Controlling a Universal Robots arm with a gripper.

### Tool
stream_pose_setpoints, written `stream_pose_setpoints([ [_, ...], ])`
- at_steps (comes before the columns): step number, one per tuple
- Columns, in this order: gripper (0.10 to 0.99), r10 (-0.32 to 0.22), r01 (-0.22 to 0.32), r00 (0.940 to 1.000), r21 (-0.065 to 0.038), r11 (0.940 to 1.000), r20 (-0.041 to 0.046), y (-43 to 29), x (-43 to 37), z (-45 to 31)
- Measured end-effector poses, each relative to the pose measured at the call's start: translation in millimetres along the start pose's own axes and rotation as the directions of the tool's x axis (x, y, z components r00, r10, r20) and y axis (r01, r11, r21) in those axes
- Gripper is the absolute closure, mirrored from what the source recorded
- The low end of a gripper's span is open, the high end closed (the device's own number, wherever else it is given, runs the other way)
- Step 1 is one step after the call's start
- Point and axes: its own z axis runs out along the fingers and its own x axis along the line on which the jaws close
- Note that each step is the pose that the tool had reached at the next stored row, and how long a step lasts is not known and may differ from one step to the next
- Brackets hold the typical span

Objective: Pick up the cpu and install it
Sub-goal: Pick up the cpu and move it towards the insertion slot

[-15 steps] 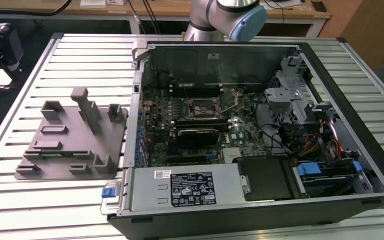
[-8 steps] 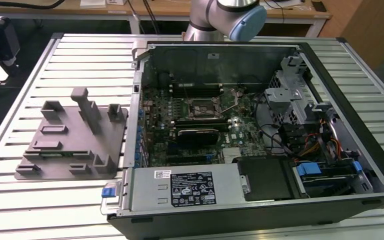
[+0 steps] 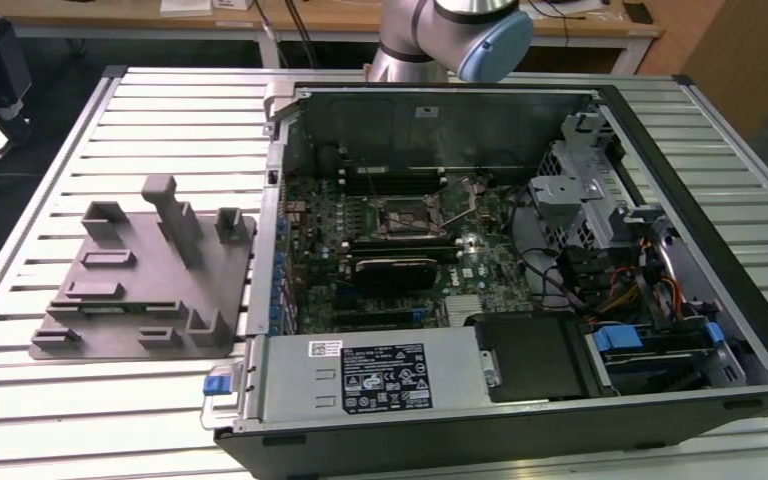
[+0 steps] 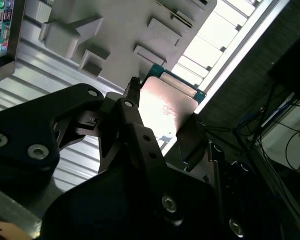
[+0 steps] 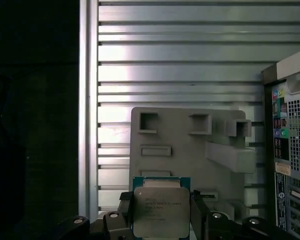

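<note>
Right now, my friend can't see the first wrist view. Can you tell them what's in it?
The end effector grips the cpu, a shiny silver square chip, by two opposite edges. Beyond it lies a grey fixture block on a slatted metal table, with the back of a computer case beside it.

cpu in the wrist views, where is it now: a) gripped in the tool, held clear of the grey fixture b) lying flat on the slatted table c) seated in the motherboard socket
a: in both wrist views the cpu sits clamped in the tool, with the grey fixture farther behind it.
</note>
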Motion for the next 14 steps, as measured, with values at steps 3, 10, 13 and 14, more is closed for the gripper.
stream_pose_setpoints([
  [3, 0.545, 0.0, 0.0, 1.0, 0.0, 1.0, 0.0001, 0.1, 0.0, -3.7],
  [10, 0.545, 0.0, 0.0, 1.0, 0.0, 1.0, -0.0003, 0.2, -0.7, -4.5],
  [13, 0.545, 0.0, 0.0, 1.0, 0.0, 1.0, 0.0, 0.3, -4.0, -4.2],
  [14, 0.545, 0.0, 0.0, 1.0, 0.0, 1.0, 0.0, 0.3, -5.6, -4.2],
])
